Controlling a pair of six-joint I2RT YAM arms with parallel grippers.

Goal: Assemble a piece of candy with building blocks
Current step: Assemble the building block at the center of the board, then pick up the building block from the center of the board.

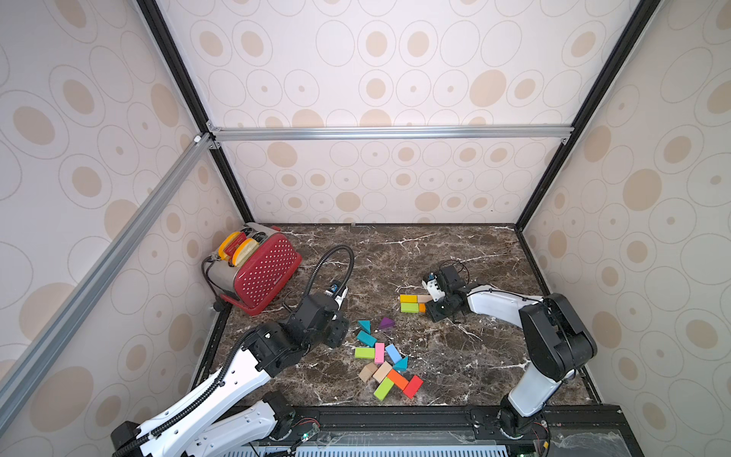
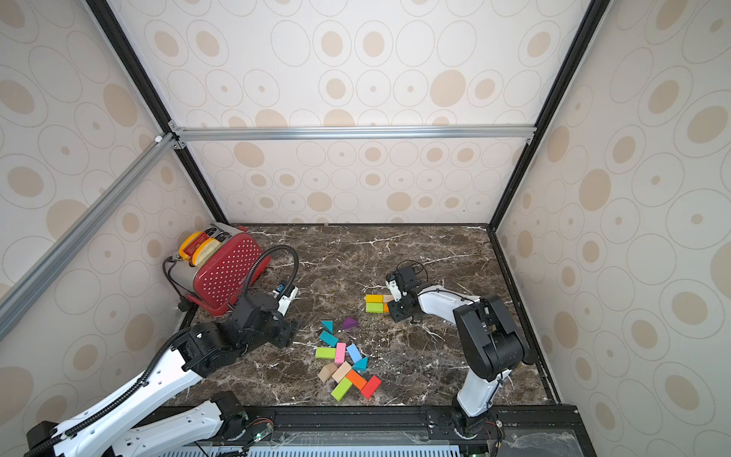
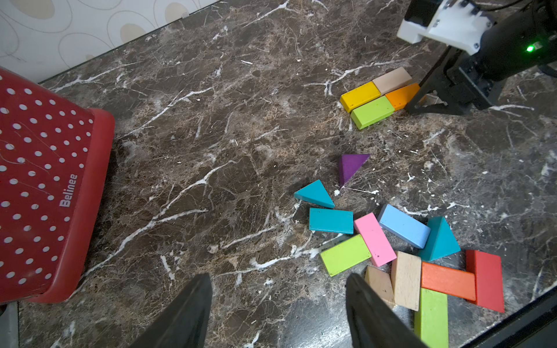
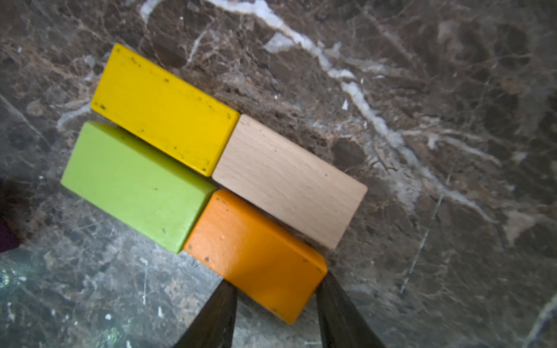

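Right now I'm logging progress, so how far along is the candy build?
Done: yellow brick, green brick and tan brick lie flush. In hand: right gripper straddles the orange brick, completing the rectangle. Left: wedges for the ends, like the purple wedge, lie in the loose pile; left gripper hangs open.

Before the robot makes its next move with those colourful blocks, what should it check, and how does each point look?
1. Yellow block, tan block, green block and orange block lie edge to edge as one rectangle: ok.
2. Right gripper and its hold on the orange block: the fingers flank its end, but whether they grip or merely touch it: cannot tell.
3. Left gripper open and empty above the table: ok.
4. Purple wedge lies free, apart from the loose pile: ok.
5. Red toaster well away from the blocks: ok.
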